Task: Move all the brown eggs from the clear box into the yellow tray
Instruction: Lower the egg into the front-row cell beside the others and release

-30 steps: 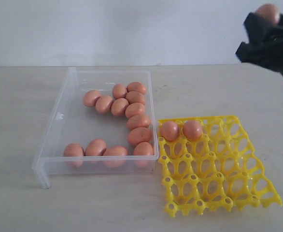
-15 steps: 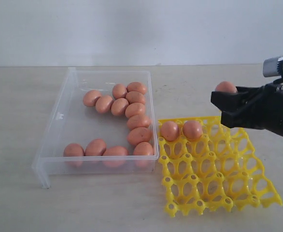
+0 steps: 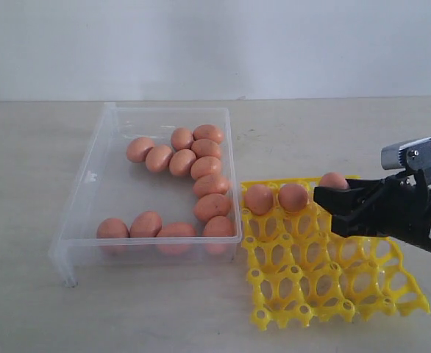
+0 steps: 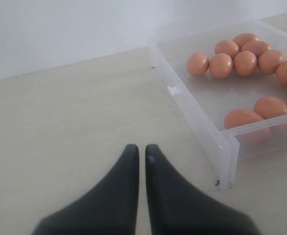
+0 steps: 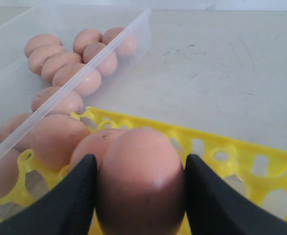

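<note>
The clear box (image 3: 90, 198) holds several brown eggs (image 3: 182, 162) along its far and right sides and its front wall. To its right lies the yellow tray (image 3: 326, 294), with two brown eggs (image 3: 258, 198) in its far-left cells. My right gripper (image 3: 332, 197) is shut on a brown egg (image 3: 333, 180) and holds it low over the tray's far row, just right of those two. In the right wrist view that egg (image 5: 141, 183) fills the space between both fingers. My left gripper (image 4: 138, 149) is shut and holds nothing, over bare table left of the box (image 4: 217, 142).
A pale table (image 3: 24, 294) carries everything, with a plain white wall behind. The box's left part and most tray cells (image 3: 348, 257) hold nothing. The right arm's black body (image 3: 414, 213) hangs over the tray's right edge.
My right gripper has come down from high at the far right, and a little leftward, with the egg, to just above the tray's far row. Nothing else has moved.
</note>
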Robot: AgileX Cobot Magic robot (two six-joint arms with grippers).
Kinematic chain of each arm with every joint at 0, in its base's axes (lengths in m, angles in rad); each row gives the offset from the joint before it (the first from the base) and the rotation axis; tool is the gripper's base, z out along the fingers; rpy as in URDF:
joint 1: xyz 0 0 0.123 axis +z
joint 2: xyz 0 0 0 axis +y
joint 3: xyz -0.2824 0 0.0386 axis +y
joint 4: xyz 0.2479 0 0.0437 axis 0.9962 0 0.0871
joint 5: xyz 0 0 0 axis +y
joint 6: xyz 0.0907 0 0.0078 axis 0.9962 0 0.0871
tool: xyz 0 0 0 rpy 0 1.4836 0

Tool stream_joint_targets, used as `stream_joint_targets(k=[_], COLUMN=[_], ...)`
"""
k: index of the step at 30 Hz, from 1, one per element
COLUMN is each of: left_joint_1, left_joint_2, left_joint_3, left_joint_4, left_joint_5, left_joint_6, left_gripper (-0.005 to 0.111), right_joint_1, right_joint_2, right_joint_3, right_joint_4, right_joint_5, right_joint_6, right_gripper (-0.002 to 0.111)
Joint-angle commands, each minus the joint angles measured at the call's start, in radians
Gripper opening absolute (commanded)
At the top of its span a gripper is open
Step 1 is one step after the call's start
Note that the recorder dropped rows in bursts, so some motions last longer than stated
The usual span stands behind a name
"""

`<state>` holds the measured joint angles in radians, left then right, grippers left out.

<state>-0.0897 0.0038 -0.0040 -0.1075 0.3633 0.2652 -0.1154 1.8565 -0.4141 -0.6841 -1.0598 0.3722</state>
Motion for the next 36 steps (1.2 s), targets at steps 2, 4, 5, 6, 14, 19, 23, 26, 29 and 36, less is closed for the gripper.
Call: stream_joint_targets(k=[2, 4, 5, 6, 14, 19, 23, 26, 29, 36], left_joint_1=[0.004, 0.004, 0.004, 0.004, 0.004, 0.004, 0.004, 0.004, 0.004, 0.004], left_joint_2=[-0.004, -0.004, -0.004, -0.004, -0.004, -0.004, -0.004, -0.004, -0.004, -0.004], left_joint_3=[0.004, 0.004, 0.004, 0.004, 0.004, 0.004, 0.004, 0.004, 0.004, 0.004], left_joint_4=[0.0, 0.0, 0.0, 0.0, 0.0, 0.0, 0.0, 0.0, 0.0, 0.0], left_joint_5=[-0.004, -0.004, -0.004, -0.004, -0.004, -0.004, -0.004, -0.004, -0.004, -0.004], left_joint_6=[-0.011, -0.011, -0.011, -0.011, -0.011, -0.011, -0.011, -0.011, -0.011, -0.011], left_gripper=[0.004, 0.004, 0.004, 0.004, 0.004, 0.004, 0.004, 0.004, 0.004, 0.004], right_joint_1=[-0.004, -0.004, -0.004, -0.004, -0.004, -0.004, -0.004, -0.004, -0.004, -0.004], right_joint_2=[0.003, 0.003, 0.003, 0.003, 0.003, 0.048, 0.099, 0.11, 0.11, 0.11], right_joint_3=[-0.06, -0.077, -0.081, -0.087, -0.087, -0.089, -0.089, -0.089, -0.089, -0.089], right_joint_4=[0.004, 0.007, 0.007, 0.003, 0.0, 0.012, -0.005, -0.005, 0.0, 0.02], right_joint_5=[0.019, 0.046, 0.048, 0.05, 0.063, 0.06, 0.033, 0.037, 0.037, 0.033], right_joint_6=[-0.001, 0.001, 0.001, 0.003, 0.005, 0.0, 0.002, 0.002, 0.002, -0.013], right_gripper=[0.0, 0.0, 0.0, 0.0, 0.0, 0.0, 0.0, 0.0, 0.0, 0.012])
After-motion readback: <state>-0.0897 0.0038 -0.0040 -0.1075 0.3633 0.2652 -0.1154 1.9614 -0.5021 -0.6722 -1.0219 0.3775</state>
